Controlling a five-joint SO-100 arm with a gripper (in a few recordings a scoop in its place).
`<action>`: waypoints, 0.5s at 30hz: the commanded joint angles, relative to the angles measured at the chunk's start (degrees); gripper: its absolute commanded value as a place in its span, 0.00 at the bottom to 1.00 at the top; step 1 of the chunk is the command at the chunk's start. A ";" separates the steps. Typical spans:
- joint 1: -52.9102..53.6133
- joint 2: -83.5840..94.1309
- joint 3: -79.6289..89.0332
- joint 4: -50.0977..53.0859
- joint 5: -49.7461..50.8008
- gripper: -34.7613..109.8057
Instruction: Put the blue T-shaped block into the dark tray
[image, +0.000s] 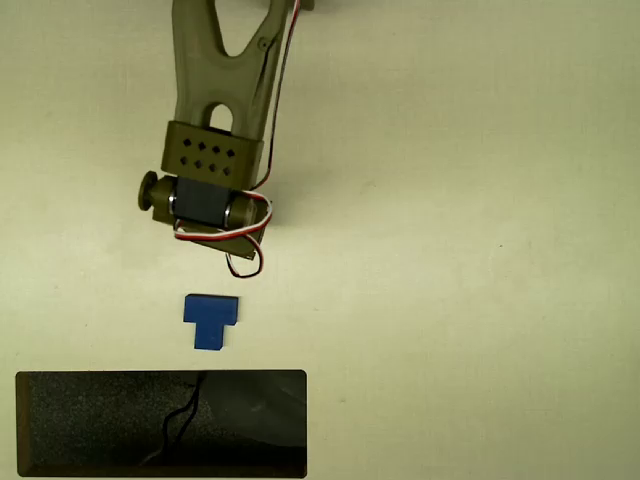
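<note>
The blue T-shaped block (210, 320) lies flat on the pale table with its stem pointing toward the dark tray (90, 390). A narrow strip of bare table separates block and tray. The olive arm reaches down from the top edge, and its gripper (212, 232) hangs just above the block in the picture, apart from it. The wrist motor and red-and-white wires cover the fingers, so their spacing is hidden. Nothing shows in the gripper's hold.
The tray's speckled floor carries a thin dark wavy line (180, 420) near its middle. The tray lies just inside the bottom edge of the picture. Pale bare table spreads to the right of the arm, block and tray.
</note>
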 joint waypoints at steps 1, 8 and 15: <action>1.05 -2.37 -4.22 -1.49 -0.97 0.24; 3.25 -11.16 -11.34 -12.30 -2.81 0.24; 4.75 -16.79 -18.46 -13.71 -4.13 0.24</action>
